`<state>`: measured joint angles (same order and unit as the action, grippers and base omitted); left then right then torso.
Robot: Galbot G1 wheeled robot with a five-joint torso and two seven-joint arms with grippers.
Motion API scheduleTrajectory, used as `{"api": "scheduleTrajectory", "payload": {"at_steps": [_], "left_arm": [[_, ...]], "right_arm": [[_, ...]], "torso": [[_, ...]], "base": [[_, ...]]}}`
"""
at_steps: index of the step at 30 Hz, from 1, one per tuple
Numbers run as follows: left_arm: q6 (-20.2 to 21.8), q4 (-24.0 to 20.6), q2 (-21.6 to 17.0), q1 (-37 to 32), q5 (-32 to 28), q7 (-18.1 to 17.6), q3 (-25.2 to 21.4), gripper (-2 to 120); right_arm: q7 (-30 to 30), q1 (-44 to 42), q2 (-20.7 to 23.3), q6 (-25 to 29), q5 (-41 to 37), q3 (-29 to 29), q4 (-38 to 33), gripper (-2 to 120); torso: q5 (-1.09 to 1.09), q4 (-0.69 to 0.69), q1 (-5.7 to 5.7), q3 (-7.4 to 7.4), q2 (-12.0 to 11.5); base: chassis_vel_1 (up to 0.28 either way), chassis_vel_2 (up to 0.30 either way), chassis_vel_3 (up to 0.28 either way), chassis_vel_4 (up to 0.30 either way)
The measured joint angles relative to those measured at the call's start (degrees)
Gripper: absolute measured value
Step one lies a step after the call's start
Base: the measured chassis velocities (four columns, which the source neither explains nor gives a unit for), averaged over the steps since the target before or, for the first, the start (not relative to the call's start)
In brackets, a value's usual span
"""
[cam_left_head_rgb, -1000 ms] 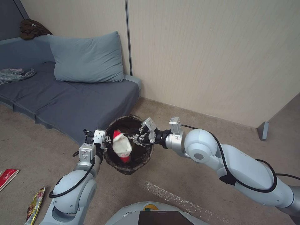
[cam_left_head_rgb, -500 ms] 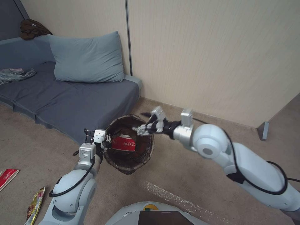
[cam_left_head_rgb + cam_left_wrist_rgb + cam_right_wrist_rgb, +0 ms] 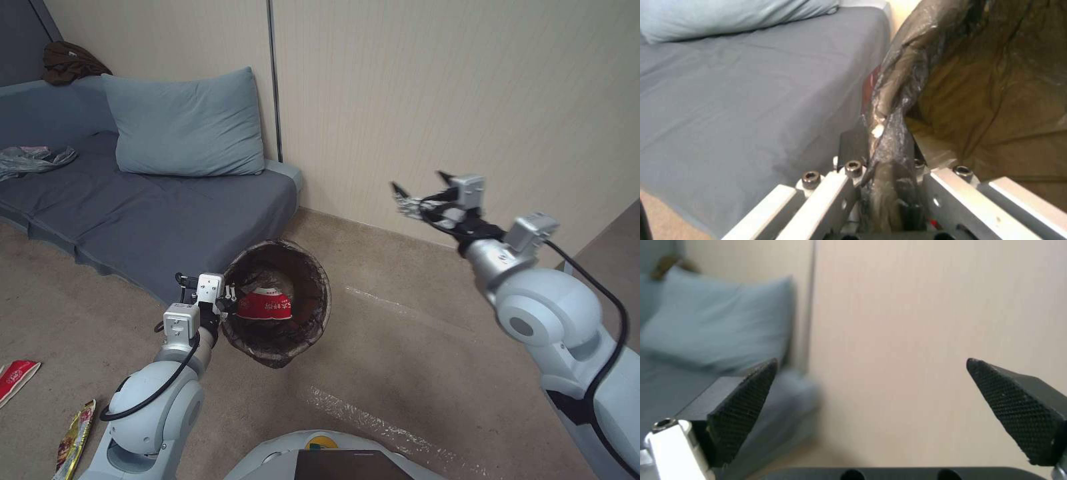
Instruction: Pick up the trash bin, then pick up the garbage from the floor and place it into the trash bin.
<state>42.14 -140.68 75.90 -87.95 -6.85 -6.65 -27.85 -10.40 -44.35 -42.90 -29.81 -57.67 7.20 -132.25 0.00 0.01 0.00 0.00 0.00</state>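
The small round trash bin (image 3: 277, 303) — lined with a dark brown-black plastic bag folded over its rim — hangs off the floor in front of the grey sofa (image 3: 133, 213), tilted so its mouth faces the head camera. The left gripper (image 3: 223, 303) holds it at the rim on the robot's left side; in the left wrist view the fingers (image 3: 849, 173) are pinched tight on the crumpled liner and rim edge (image 3: 889, 133), with the brown inside of the bag spreading beyond. Inside the bin lies a red-and-white wrapper (image 3: 265, 307), resting against the wall nearest that gripper.

The right gripper (image 3: 420, 193) is raised in the air well apart from the bin, on the robot's right, in front of the pale beige panelled wall (image 3: 467, 100). Its dark textured fingertips (image 3: 742, 400) are spread wide with nothing between them — the right wrist view looks straight through the gap at the wall and the light blue pillow (image 3: 183, 123).

On the tan carpet (image 3: 400, 360), at the far left near the left arm's base, lie two more pieces of garbage: a flat red-and-white wrapper (image 3: 17, 377) and, just beside it, a long yellow snack bag (image 3: 75, 437). A grey translucent plastic bag (image 3: 33, 159) sits on the far end of the sofa.
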Motion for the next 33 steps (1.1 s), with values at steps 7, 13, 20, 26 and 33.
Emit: {"api": "scheduleTrajectory", "payload": {"at_steps": [7,13,20,26,33], "left_arm": [[0.0,-0.2,0.0,0.0,-0.8,-0.4,0.0,0],[0.0,-0.5,0.1,0.4,-2.1,-1.8,-0.5,0],[0.0,-0.5,0.2,1.0,-3.5,-3.5,-0.5,0],[-1.5,-0.1,0.5,1.0,-4.0,-3.7,-0.6,0],[-2.3,-0.2,0.1,0.7,-4.7,-3.8,-1.3,0]], "right_arm": [[-3.2,-5.6,-0.5,0.4,3.1,7.4,-1.0,100],[-2.2,-19.2,-5.8,3.9,15.4,25.4,-2.7,100],[4.0,-36.0,-15.4,15.0,33.9,37.9,-3.5,100],[5.7,-45.6,-30.0,22.6,45.1,38.3,-2.6,100],[6.0,-47.8,-33.5,25.8,51.4,34.7,0.7,100]], "torso": [[0.01,-0.02,0.00,0.00,0.0],[0.03,-0.07,0.00,-0.01,0.0],[0.04,-0.04,0.00,-0.01,0.0],[0.00,0.01,0.00,0.00,0.0],[0.00,0.00,0.00,0.00,0.0]], "base": [[0.000,0.000,0.000,0.000],[0.000,0.000,0.000,0.000],[0.000,0.000,0.000,0.000],[0.000,0.000,0.000,0.000],[0.000,0.000,0.000,0.000]]}}
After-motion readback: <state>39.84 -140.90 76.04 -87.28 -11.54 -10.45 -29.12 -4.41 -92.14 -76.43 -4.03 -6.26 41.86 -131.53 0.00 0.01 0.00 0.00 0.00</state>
